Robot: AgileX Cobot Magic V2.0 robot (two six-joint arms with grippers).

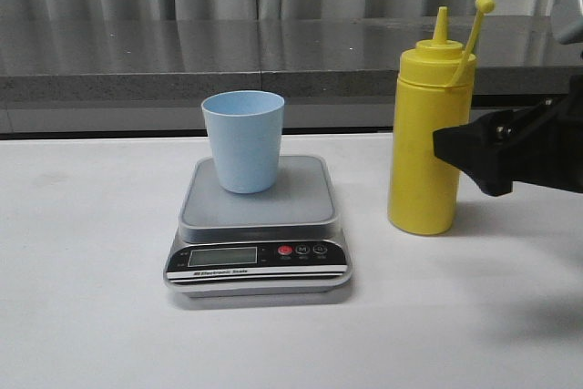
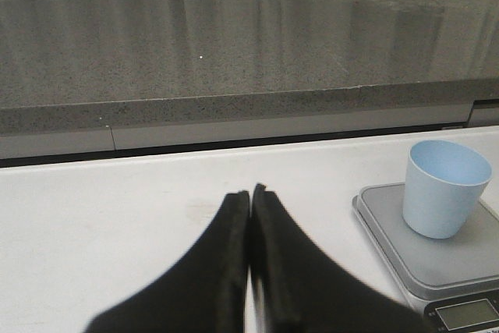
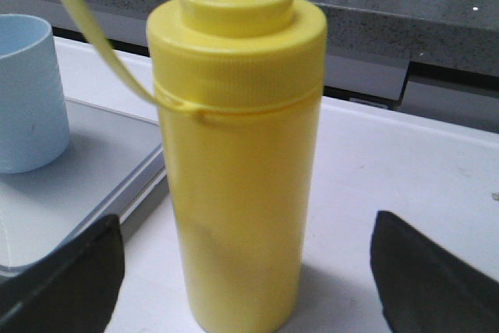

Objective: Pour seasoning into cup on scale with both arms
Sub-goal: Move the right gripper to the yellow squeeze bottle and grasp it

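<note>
1. Front view shows the seasoning bottle (image 1: 428,134) standing upright on the white desk (image 1: 82,298), just to the right of the scale (image 1: 258,225) and apart from it. Its cap is off the nozzle and hangs up on its tether.
2. The light blue cup (image 1: 243,140) stands upright on the scale's grey platform, toward the back left corner, and looks empty from the left wrist view.
3. The right gripper (image 3: 249,271) is spread wide, its two fingers on either side of the bottle's lower body without touching it. In the front view its black fingers sit at about mid-height of the bottle.
4. The left gripper (image 2: 249,216) is clenched with nothing between its fingers, over bare desk well to the left of the scale.
5. Handling, as a judgement: the bottle is soft squeeze plastic with smooth walls, so it will give under pressure and a hard pinch could push seasoning out of the open nozzle early. Its fill level cannot be seen through the opaque wall, so the weight is uncertain.
6. The best hold looks to be the plain cylindrical body around the middle, below the ribbed collar and clear of the tether.
7. The cup is light and could tip or slide if knocked.
</note>
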